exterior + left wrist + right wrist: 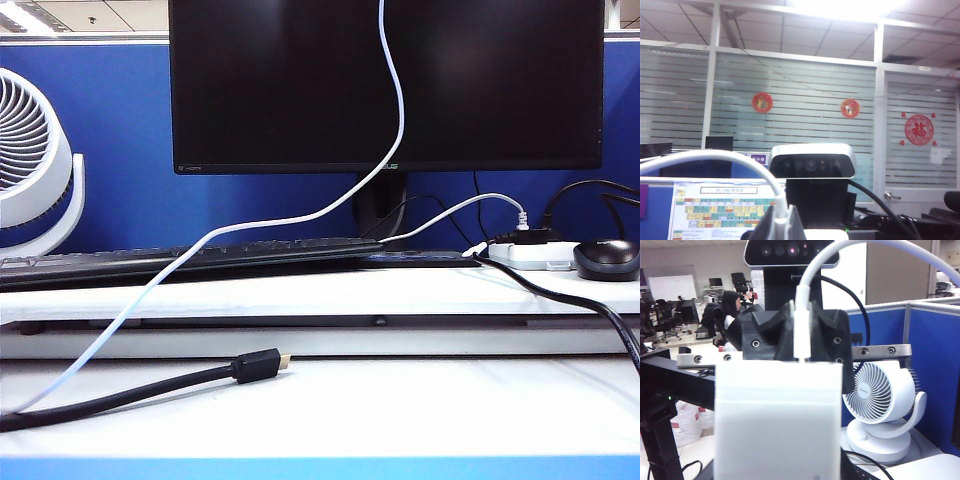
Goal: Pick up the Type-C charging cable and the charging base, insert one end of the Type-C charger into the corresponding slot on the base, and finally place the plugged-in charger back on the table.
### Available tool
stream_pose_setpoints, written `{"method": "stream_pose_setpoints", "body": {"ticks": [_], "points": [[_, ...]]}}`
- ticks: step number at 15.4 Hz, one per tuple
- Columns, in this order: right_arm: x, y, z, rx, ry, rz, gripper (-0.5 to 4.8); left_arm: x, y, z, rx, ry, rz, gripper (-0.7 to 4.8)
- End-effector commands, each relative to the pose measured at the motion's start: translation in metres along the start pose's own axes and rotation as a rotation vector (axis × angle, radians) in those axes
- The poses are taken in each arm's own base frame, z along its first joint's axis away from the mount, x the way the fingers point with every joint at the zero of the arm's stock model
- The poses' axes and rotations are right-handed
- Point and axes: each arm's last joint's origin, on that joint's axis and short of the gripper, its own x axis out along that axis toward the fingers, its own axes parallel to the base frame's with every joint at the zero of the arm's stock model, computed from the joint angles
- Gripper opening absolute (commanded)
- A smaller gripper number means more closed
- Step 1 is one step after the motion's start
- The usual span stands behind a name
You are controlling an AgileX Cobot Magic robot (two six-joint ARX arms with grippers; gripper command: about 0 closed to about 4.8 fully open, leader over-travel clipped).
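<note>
My left gripper (781, 225) was clenched on the plug end of the white charging cable (715, 159), whose cord arched up out of the fingers and curved away to one side; behind it stood a dark camera (812, 165) on its mount, with frosted office glass beyond. In my right wrist view the white charging base (777, 420) filled the foreground, gripped in my right gripper (777, 440), though the fingers themselves were hidden behind the block. The other gripper's black fingers (765, 335) sat right at the block's far edge, pinching the cable's plug (802, 332), and the plug's tip met that edge; whether it was seated in the slot I could not tell. A white desk fan (882, 405) stood past the base beside a blue partition. From the outside camera neither of my grippers showed. The white cord (300, 216) hung down in front of the dark monitor (385, 85), crossed the keyboard (190, 262) on the shelf and ran off low at the left edge. A thick black cable with a gold-tipped plug (258, 366) lay on the table (400, 410), while a power strip (535, 253) and a dark mouse (606, 258) rested on the shelf at the right.
</note>
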Motion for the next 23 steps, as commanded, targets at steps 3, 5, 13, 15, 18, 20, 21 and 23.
{"method": "stream_pose_setpoints", "body": {"ticks": [3, 5, 13, 15, 18, 20, 21, 23], "points": [[-0.002, 0.007, 0.013, -0.051, -0.061, 0.011, -0.06, 0.001, 0.005, -0.013, -0.055, 0.097, -0.046, -0.07], [-0.002, 0.007, 0.010, -0.098, -0.038, -0.008, -0.05, 0.000, 0.006, -0.015, -0.070, 0.122, -0.052, -0.07], [-0.018, 0.002, 0.012, -0.097, -0.020, -0.090, -0.05, -0.003, 0.013, -0.034, -0.132, 0.280, -0.090, -0.07], [-0.017, 0.001, 0.013, -0.082, -0.027, -0.099, -0.05, -0.003, 0.012, -0.035, -0.141, 0.289, -0.097, -0.07], [-0.017, 0.001, 0.015, -0.097, -0.045, -0.094, -0.05, -0.004, 0.013, -0.036, -0.152, 0.301, -0.107, -0.07], [-0.015, -0.002, 0.015, -0.055, -0.052, -0.088, -0.05, -0.005, 0.014, -0.041, -0.173, 0.331, -0.107, -0.07], [-0.015, -0.002, 0.015, -0.079, -0.052, -0.087, -0.05, -0.005, 0.014, -0.041, -0.173, 0.332, -0.109, -0.07], [-0.015, -0.004, 0.014, -0.076, -0.052, -0.102, -0.06, -0.005, 0.014, -0.042, -0.177, 0.336, -0.114, -0.07]]}}
